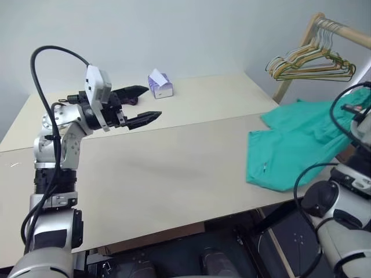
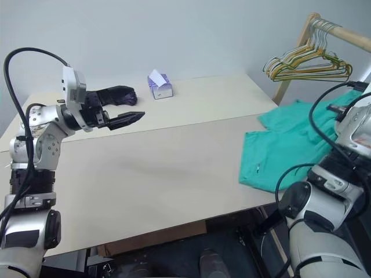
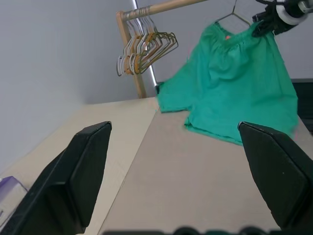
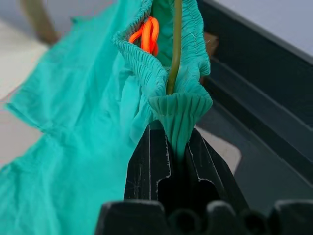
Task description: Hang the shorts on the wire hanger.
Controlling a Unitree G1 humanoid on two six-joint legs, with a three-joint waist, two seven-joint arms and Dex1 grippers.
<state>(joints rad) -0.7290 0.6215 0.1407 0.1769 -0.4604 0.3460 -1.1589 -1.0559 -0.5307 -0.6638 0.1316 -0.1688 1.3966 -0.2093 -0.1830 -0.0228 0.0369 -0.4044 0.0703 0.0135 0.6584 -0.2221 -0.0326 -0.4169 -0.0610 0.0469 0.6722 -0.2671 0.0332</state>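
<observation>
Pinched between the closed black fingers of the right gripper point(image 4: 178, 147) is the gathered waistband of the teal-green cloth shorts point(image 1: 290, 147), beside the thin olive-green wire hanger point(image 4: 173, 46); legs are draped over the beige table's point(image 1: 174, 174) right edge; the left gripper point(image 2: 124, 110) is held wide open over bare tabletop.

Beige two-panel tabletop point(image 1: 174, 174), seam running across. Small purple-white tissue box point(image 1: 160, 85) near far edge, white tissue sticking up. Light wooden clothes rail point(image 1: 342, 30) at far right, bunch of yellow, green, tan wire hangers point(image 1: 310, 63) hooked on it. Plain grey wall point(image 1: 174, 29) behind.
</observation>
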